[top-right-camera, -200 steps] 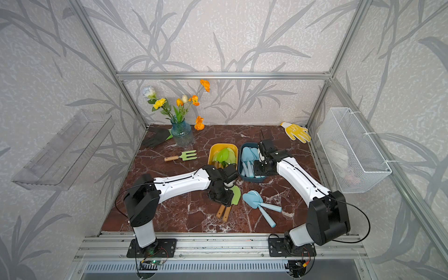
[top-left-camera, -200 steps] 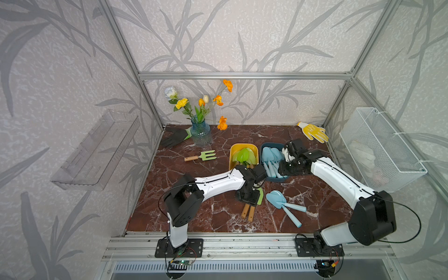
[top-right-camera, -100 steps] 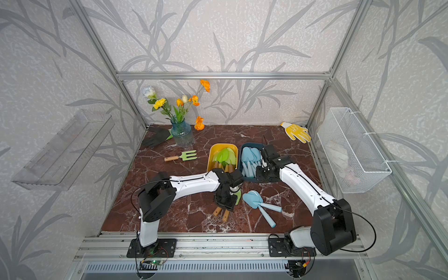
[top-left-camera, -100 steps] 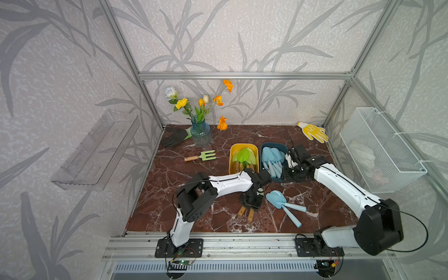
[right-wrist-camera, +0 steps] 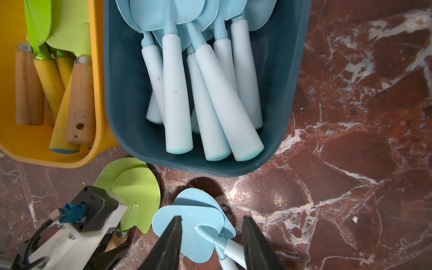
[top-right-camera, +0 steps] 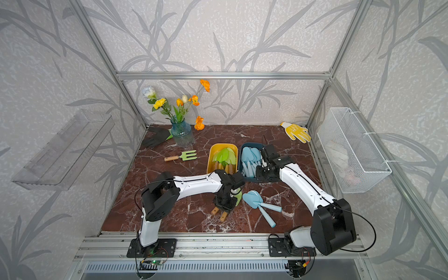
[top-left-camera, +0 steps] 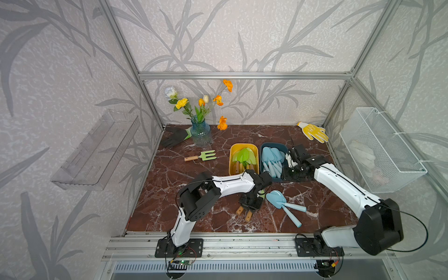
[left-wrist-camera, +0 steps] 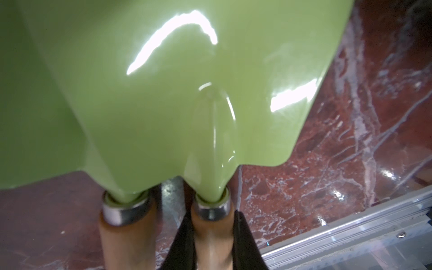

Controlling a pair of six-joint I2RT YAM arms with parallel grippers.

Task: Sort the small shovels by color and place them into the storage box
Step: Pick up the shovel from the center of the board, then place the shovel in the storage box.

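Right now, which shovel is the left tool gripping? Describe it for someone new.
In front of the yellow bin, two green shovels lie side by side on the marble table. The gripped shovel is the one nearer the loose blue shovels, its blade overlapping its twin's.

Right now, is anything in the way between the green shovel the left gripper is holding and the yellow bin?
Nothing visible stands between them: only bare marble separates the green shovel, clamped by its handle in the left gripper, from the yellow bin. A second green shovel lies alongside, blades overlapping, so it might get dragged.
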